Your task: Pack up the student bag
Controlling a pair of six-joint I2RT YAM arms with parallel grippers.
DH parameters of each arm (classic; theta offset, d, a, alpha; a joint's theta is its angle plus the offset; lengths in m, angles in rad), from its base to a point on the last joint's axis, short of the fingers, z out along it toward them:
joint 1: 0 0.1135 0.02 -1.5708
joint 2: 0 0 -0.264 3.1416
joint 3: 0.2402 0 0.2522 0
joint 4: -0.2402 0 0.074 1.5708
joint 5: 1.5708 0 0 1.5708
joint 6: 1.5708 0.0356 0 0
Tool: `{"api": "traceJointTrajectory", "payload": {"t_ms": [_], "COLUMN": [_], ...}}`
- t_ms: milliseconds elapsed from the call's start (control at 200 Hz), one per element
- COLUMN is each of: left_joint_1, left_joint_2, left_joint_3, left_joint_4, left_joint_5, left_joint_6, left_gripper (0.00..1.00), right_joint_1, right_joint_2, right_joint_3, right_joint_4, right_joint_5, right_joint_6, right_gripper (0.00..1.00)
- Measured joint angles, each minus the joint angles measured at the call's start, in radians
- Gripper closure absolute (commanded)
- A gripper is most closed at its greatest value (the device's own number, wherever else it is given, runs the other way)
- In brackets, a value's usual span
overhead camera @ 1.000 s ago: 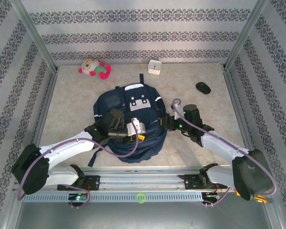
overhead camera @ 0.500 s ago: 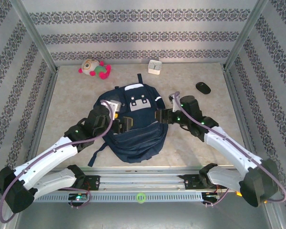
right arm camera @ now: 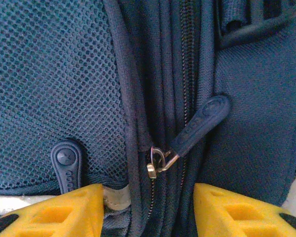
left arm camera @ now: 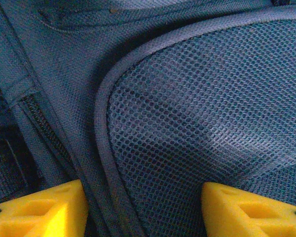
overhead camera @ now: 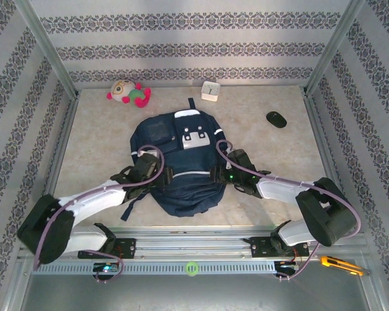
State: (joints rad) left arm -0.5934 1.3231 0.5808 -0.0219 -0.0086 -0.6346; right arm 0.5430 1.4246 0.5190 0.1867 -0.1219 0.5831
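student bag (overhead camera: pixel 181 162): one, centre of the top view, flat on the table (overhead camera: pixel 97 142)
left gripper (left arm camera: pixel 143 210): fingers apart, on its mesh
right gripper (right arm camera: pixel 148 210): fingers apart
zip pulls (right arm camera: pixel 200 123): two, just ahead

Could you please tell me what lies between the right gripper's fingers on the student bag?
In the right wrist view, a zipper track of the student bag and its ring-linked pull tab lie between the fingers of the open right gripper, ungripped.

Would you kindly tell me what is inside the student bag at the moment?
Nothing inside shows: the student bag is wrapped in navy fabric, and the zip at the right gripper looks shut.
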Motion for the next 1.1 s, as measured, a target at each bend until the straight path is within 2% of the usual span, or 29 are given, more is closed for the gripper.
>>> {"api": "traceJointTrajectory", "payload": {"t_ms": [200,385,495,789,939,1099], "left_joint_1": [-0.002,-0.007,-0.008,-0.015,-0.016,-0.018], "left_joint_2": [0.178,0.216,0.195,0.083,0.074,0.015], "left_joint_3": [0.125,0.156,0.135,0.053,0.055,0.086], "left_joint_4": [0.12,0.139,0.139,0.102,0.086,-0.017], "left_joint_5": [0.011,0.023,0.019,-0.034,-0.035,-0.068], "left_joint_6": [0.028,0.032,0.031,0.048,0.056,0.094], "left_gripper": [0.41,0.4,0.39,0.36,0.33,0.23], "right_joint_1": [-0.101,-0.126,-0.079,0.132,0.147,0.146], "right_joint_2": [-0.021,-0.079,-0.134,-0.289,-0.353,-0.459], "right_joint_3": [-0.027,-0.047,-0.083,-0.183,-0.199,-0.184], "right_joint_4": [0.049,0.014,0.012,-0.039,-0.074,-0.196], "right_joint_5": [0.04,0.036,0.063,0.149,0.162,0.163], "right_joint_6": [0.021,0.027,0.064,0.2,0.223,0.206], "right_gripper": [0.52,0.52,0.52,0.5,0.48,0.36]}}
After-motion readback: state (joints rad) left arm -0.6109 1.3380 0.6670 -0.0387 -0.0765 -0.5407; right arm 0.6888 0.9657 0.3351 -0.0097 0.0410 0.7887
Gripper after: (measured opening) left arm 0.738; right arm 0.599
